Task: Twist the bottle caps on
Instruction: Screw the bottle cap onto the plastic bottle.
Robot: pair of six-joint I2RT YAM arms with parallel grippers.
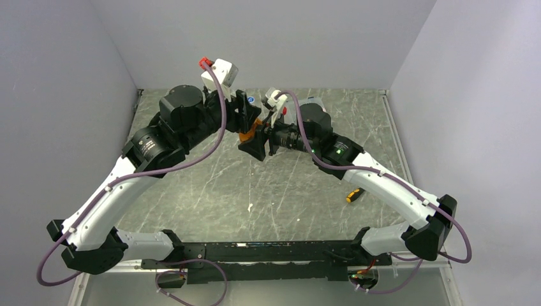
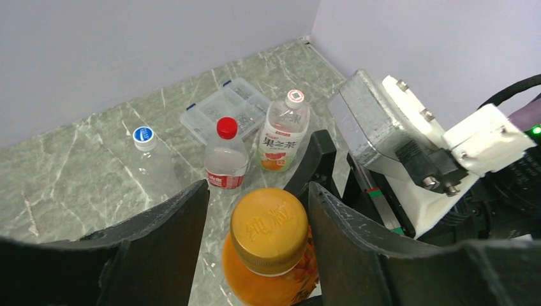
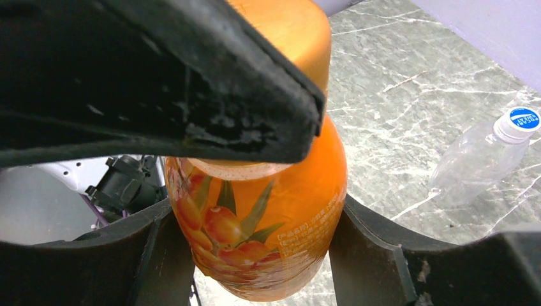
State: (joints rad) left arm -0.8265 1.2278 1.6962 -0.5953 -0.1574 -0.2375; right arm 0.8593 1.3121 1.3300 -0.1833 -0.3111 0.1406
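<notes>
The right claw (image 3: 255, 213) pinches the orange bottle (image 3: 281, 185) by its body at the middle of the desk (image 1: 210, 185). The left claw (image 2: 258, 191) stands spread around its orange cap (image 2: 268, 233), with a gap on one side.

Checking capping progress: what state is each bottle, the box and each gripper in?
Squat clear plastic bottle of orange liquid: upright, gripped at its body.
Round orange plastic cap: sitting on that bottle; tightness unclear.
Red-labelled clear bottle: standing, red cap on.
White-labelled clear bottle: standing, capped.
Clear bottle with blue-white cap: standing, capped.
Flat clear compartment box: closed.
Left gripper: open around the orange cap.
Right gripper: shut on the orange bottle.
</notes>
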